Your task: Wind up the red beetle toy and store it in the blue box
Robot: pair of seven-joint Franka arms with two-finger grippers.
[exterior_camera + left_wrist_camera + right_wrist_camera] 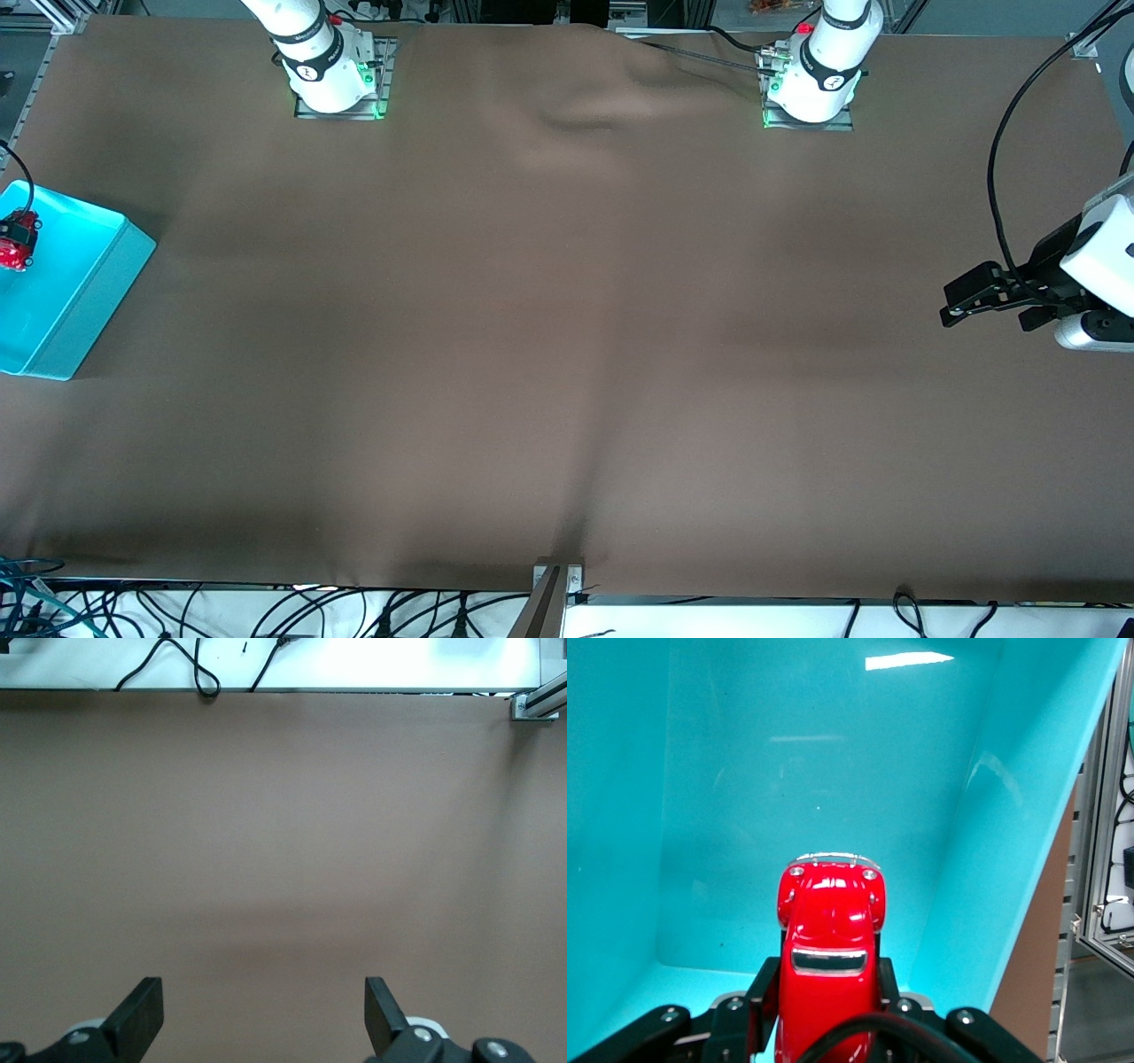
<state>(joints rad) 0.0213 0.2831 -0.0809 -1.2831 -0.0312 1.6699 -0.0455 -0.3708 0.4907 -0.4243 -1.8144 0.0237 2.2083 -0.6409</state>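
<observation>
Nearly done: right gripper (pixel 829 1014) clamps glossy red beetle toy car (pixel 830 948) over turquoise shallow box (pixel 84 292), release left; left gripper (pixel 992 303) waits, jaws wide.

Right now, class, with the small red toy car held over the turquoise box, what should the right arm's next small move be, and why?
Probably lower a little and open the jaws. The right gripper is shut on the glossy red beetle-shaped toy car, already over the floor of the shallow turquoise-blue rectangular box. The left gripper waits open over the table's left-arm end.
</observation>
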